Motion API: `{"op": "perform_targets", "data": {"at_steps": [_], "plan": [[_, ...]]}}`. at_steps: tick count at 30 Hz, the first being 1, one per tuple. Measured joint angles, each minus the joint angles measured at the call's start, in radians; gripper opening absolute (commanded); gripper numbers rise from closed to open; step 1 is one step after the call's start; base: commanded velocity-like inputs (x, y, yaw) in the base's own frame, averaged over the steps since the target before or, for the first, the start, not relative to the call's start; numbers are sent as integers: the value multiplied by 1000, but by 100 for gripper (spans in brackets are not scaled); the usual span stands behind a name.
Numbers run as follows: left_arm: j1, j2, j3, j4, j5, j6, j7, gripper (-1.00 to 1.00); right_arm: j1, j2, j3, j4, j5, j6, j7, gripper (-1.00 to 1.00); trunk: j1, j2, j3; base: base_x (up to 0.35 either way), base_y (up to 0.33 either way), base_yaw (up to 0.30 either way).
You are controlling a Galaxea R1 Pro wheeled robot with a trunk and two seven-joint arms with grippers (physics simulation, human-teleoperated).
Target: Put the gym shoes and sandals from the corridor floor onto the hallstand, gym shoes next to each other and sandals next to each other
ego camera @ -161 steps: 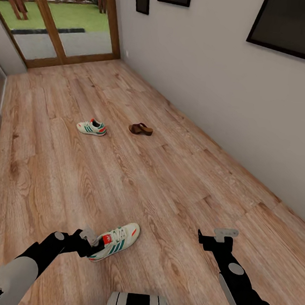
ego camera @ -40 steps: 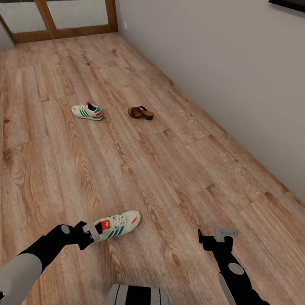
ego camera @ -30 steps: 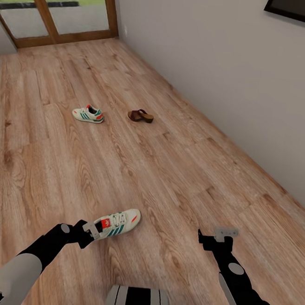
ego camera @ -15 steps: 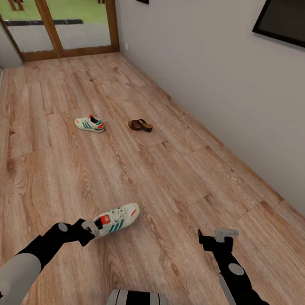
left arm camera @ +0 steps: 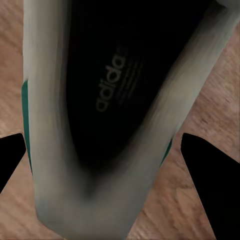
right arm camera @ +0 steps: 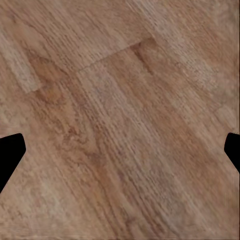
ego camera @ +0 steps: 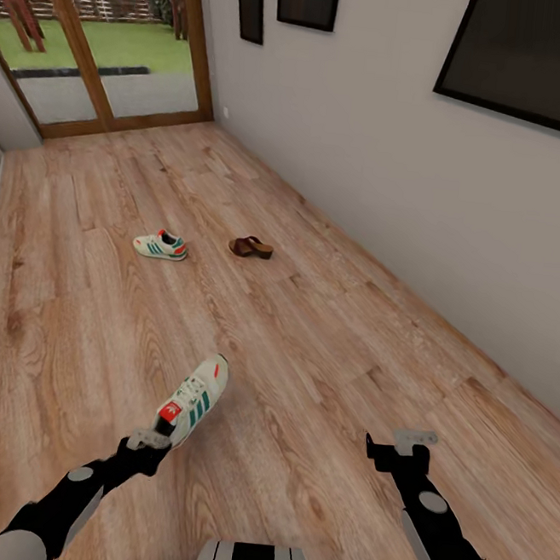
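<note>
- At the near left of the head view, the left pincer point(ego camera: 150, 440) is clenched on the heel end of one gym shoe point(ego camera: 192, 400), whose toe points away from the robot over the corridor floor point(ego camera: 325, 344).
- Left wrist view: the gym shoe point(left arm camera: 107, 115) lies between the two dark fingertips point(left arm camera: 207, 180), its dark, printed insole facing the camera and the pale collar rim nearest the lens; plank flooring shows on either side.
- Right pincer point(ego camera: 404, 442): released and holding nothing, with bare planks between its fingertips point(right arm camera: 10, 152) in the right wrist view.
- Farther down the corridor, the second gym shoe point(ego camera: 160, 245) and one brown sandal point(ego camera: 250, 247) sit on the floor, near each other but apart, clear of the wall point(ego camera: 395, 154); beyond them stand glazed doors point(ego camera: 105, 49) with wooden frames.
- Handling, as a judgement: a sneaker of this kind is light, with a soft, compressible upper and a stiffer sole, so a grip on the heel collar is likely to hold, though the long toe can swing or droop when carried.
- A heeled sandal is probably stiff and thick-soled; taking it across the footbed edge or by a strap would seem the surest hold, since a hard sole may slip between smooth fingers.
</note>
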Motion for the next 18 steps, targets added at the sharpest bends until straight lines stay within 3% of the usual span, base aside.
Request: {"op": "perform_targets", "data": {"at_steps": [6,9,18], "plan": [[87,-4,0,1,59,-82,40,-100,9,0,0,87,-1,-16,-1,100,-3,1,31,0,0,-197],[123,-5,1,1,88,-116,51,-100,32,0,-1,131,-2,-60,-2,100,-4,2,46,0,0,-200],[183,-7,2,39,162,-197,107,-100,106,6,-1,293,-5,-335,-5,100,-8,4,92,0,0,-201]]}}
